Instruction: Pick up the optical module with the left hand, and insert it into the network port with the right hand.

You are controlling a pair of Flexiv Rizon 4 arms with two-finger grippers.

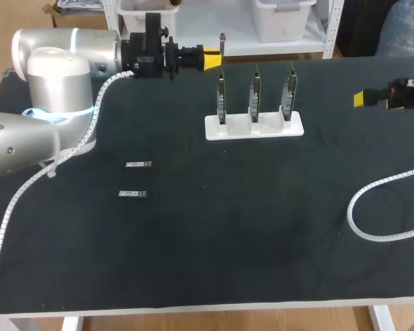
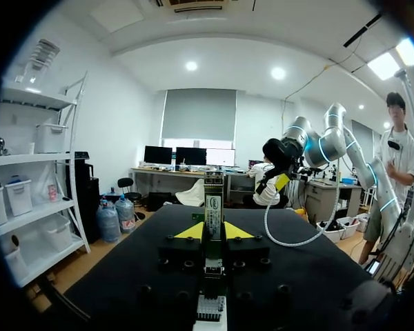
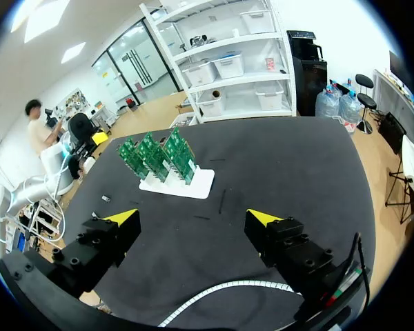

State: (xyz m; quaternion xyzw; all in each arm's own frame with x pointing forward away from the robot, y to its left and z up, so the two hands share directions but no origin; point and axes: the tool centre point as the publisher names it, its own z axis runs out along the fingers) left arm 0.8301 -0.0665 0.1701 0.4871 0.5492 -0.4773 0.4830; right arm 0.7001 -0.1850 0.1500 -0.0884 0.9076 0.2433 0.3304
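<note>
Module [image 1: 222,45] being held upright, left gripper [image 1: 210,59] clamping it from both sides.
Left gripper is holding it aloft near the board rack [image 1: 254,125], likely presenting it for handover; right gripper [image 1: 359,99] is hovering well apart, fingers spread wide to receive.

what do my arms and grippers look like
Left arm: rounded silver-grey segments with a light blue ring at the joint and a white spiral cable running along it. Left gripper and right gripper: black blocky bodies with bright yellow wedge tips.
</note>
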